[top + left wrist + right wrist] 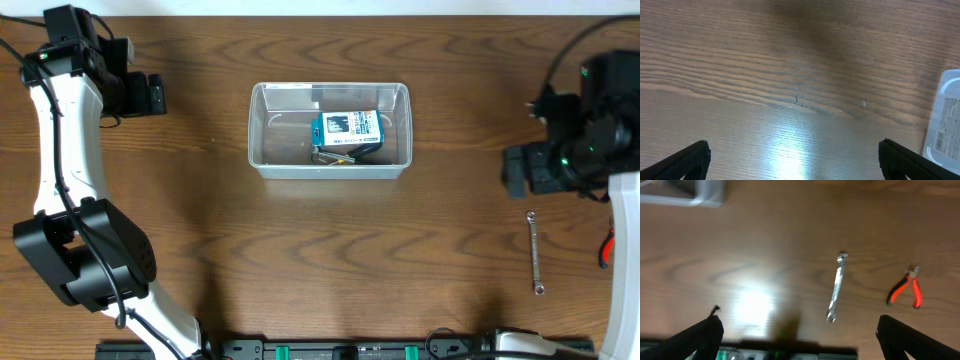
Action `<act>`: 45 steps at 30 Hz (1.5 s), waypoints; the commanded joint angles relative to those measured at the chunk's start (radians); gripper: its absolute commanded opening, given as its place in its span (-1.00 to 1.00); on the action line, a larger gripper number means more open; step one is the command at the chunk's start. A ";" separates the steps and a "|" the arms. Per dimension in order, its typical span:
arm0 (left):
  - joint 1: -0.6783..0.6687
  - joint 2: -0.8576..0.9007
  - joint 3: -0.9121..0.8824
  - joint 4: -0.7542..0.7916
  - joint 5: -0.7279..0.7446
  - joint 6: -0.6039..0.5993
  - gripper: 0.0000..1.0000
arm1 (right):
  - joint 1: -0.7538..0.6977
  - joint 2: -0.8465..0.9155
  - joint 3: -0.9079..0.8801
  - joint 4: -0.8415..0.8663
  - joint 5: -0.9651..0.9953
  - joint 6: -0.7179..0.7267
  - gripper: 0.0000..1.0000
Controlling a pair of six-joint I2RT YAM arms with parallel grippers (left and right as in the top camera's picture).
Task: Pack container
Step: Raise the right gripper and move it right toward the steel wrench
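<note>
The clear plastic container (262, 128) stands at the table's middle. Inside it lie a blue-and-white box (347, 127) and a small metal tool (335, 156) under the box's near edge. My left gripper (157, 95) hovers open at the far left, well away from the container; only the container's corner (946, 120) shows in the left wrist view, and bare wood lies between the fingers (687, 161). At the right, my right gripper (513, 170) is open and empty. A silver wrench (836, 286) and red-handled pliers (907, 291) lie on the table ahead of it.
The wrench (536, 252) lies near the right front of the table. The pliers (605, 246) are partly hidden by my right arm. A black rail (350, 349) runs along the front edge. The container's corner (702, 192) shows top left in the right wrist view.
</note>
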 commanded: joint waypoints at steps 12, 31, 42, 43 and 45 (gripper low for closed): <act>0.002 0.007 -0.008 -0.003 -0.011 0.010 0.96 | -0.275 -0.017 -0.312 0.230 -0.080 -0.315 0.99; 0.002 0.007 -0.008 -0.003 -0.011 0.010 0.96 | -0.312 -0.017 -0.567 0.433 -0.021 -0.252 0.98; 0.002 0.007 -0.008 -0.003 -0.011 0.010 0.96 | -0.318 0.000 -0.672 0.617 -0.043 -0.240 0.98; 0.002 0.007 -0.008 -0.003 -0.011 0.010 0.96 | -0.318 0.006 -0.686 0.629 -0.047 -0.240 0.98; 0.002 0.007 -0.008 -0.003 -0.011 0.010 0.96 | -0.318 0.022 -0.713 0.662 -0.066 -0.240 0.98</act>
